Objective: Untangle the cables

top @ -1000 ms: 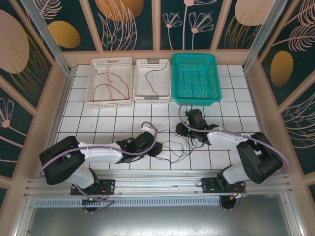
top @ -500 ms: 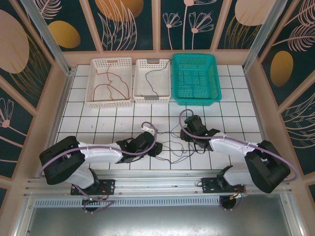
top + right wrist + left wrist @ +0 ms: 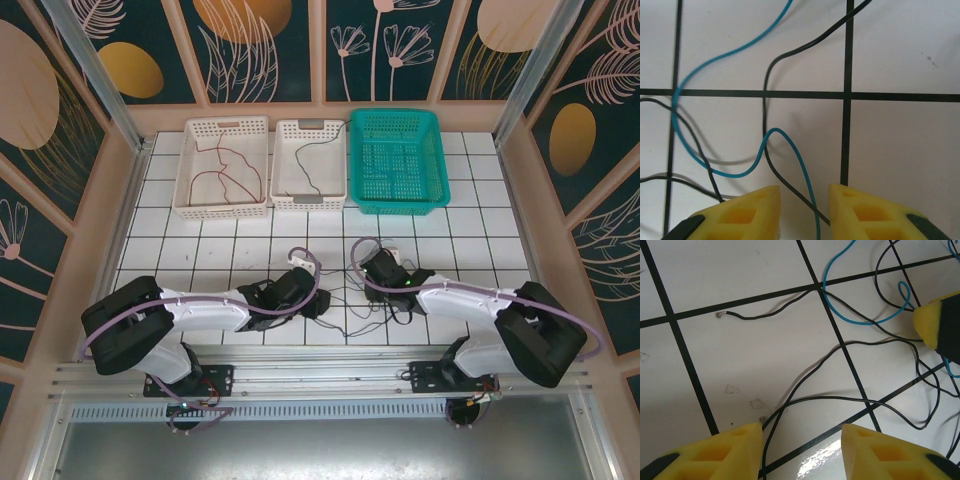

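Observation:
The cables (image 3: 352, 298) lie in a loose tangle of thin black and blue wires on the white tiles between my two grippers. My left gripper (image 3: 316, 298) sits at the tangle's left edge. Its yellow fingers (image 3: 715, 452) stand open just over the tiles, and a black cable (image 3: 860, 341) runs between them (image 3: 802, 450) untouched. A blue cable (image 3: 865, 323) curls beyond. My right gripper (image 3: 378, 282) is at the tangle's right edge. Its jaws (image 3: 805, 210) stand narrowly open, with a blue loop (image 3: 775, 129) and a black cable (image 3: 764, 100) passing through the gap, unpinched.
Three baskets stand along the back. The left white basket (image 3: 222, 211) holds a red cable (image 3: 225, 175). In the middle white basket (image 3: 308, 200) lies a black one (image 3: 312, 160). The teal basket (image 3: 400, 208) is on the right. My right fingertip (image 3: 940, 320) shows at the left wrist view's edge.
My right arm has swung left and nearer, onto the tangle, and its jaws have narrowed. The left arm and the cables by it have stayed still.

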You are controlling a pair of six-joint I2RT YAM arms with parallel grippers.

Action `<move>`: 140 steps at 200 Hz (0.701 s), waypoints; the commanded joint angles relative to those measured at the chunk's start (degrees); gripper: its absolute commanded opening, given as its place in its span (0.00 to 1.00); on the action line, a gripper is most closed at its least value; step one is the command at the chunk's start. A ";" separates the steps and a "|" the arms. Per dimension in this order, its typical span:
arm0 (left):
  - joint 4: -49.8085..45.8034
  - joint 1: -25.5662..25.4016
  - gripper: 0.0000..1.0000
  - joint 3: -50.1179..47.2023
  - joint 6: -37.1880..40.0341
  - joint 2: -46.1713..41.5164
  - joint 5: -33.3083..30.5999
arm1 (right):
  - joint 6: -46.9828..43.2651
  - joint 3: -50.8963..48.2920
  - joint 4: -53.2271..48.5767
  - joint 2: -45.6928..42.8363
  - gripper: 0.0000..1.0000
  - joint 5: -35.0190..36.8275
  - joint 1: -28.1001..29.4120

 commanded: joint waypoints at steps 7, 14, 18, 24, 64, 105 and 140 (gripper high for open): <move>-1.58 -0.04 0.44 2.02 1.35 0.62 -0.32 | 0.30 0.71 0.93 3.60 0.26 0.45 0.29; -1.87 -0.04 0.44 2.16 1.45 0.45 -0.41 | 0.10 1.08 1.27 4.27 0.25 -0.03 0.28; -2.03 -0.02 0.44 2.21 1.49 0.30 -0.59 | 0.04 1.18 1.57 4.56 0.24 -0.30 0.28; -2.30 -0.04 0.44 2.14 1.56 0.05 -0.74 | -0.06 1.20 2.05 4.94 0.24 -0.60 0.31; -2.88 -0.04 0.44 1.46 1.42 -1.63 -1.36 | -1.19 1.77 5.54 8.27 0.03 -2.46 -0.24; -3.84 -0.07 0.44 1.00 1.39 -3.46 -1.66 | -3.59 5.64 7.35 8.64 0.00 -5.78 -2.21; -3.79 -0.05 0.44 0.30 1.07 -4.91 -1.76 | -6.83 9.04 7.39 3.27 0.00 -8.28 -4.65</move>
